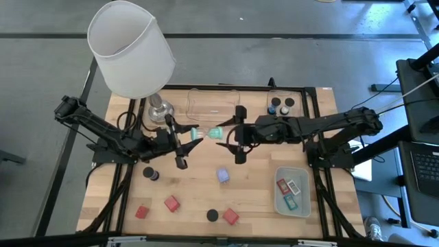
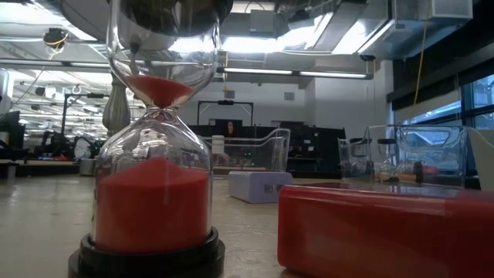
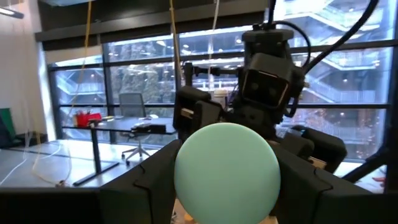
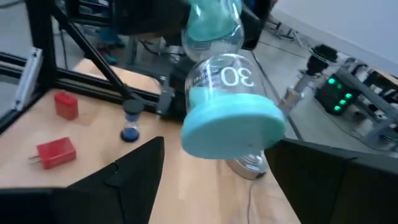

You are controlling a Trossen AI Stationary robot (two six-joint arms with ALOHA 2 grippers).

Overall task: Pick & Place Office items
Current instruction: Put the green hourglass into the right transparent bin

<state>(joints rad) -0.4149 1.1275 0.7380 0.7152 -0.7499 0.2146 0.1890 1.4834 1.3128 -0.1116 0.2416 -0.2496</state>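
The left (image 1: 186,134) gripper is holding a teal hourglass (image 1: 207,132) above the bench (image 1: 192,185), jaws pinching one end, the right gripper still open at the other.

On the wooden surface (image 1: 199,189) lie three small red blocks (image 1: 171,204), two short black-capped sand timers (image 1: 150,173) and one lavender-blue cube (image 1: 223,175). One teal sand timer (image 1: 207,132) hangs between the two arms. There are three trays: one clear tray (image 1: 194,97) near the lamp, one clear tray (image 1: 299,97) holding what look like two small timers, though they are too small to count surely, and one pale-green tray (image 1: 304,209) with three flat rectangles. One white-shaded lamp (image 1: 130,48) stands there.
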